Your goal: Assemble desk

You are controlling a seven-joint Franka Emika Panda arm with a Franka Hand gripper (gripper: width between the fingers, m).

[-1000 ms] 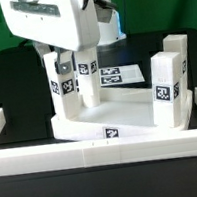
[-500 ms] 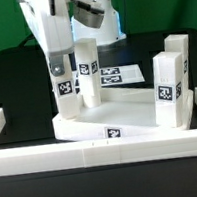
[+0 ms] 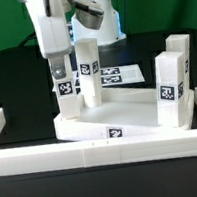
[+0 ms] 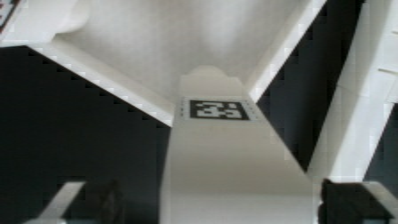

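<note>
The desk's white tabletop (image 3: pixel 123 109) lies rim-up behind the front rail, with several tagged white legs standing in its corners. My gripper (image 3: pixel 57 70) hangs over the leg (image 3: pixel 64 99) at the corner on the exterior view's left. In the wrist view that leg (image 4: pixel 222 150) runs between my dark fingers (image 4: pixel 68 203), and gaps show on both sides, so the gripper (image 4: pixel 217 205) is open around it without touching. A second leg (image 3: pixel 87 72) stands just behind. Two more legs (image 3: pixel 166 90) (image 3: pixel 177 54) stand on the exterior view's right.
A long white border rail (image 3: pixel 104 152) runs along the front, with flat side rails running back at both sides. The marker board (image 3: pixel 122 75) lies flat behind the tabletop. The table surface is black.
The hand turned about the left leg, then its fingers spread apart and let go of the leg. The leg stays upright in its corner.
</note>
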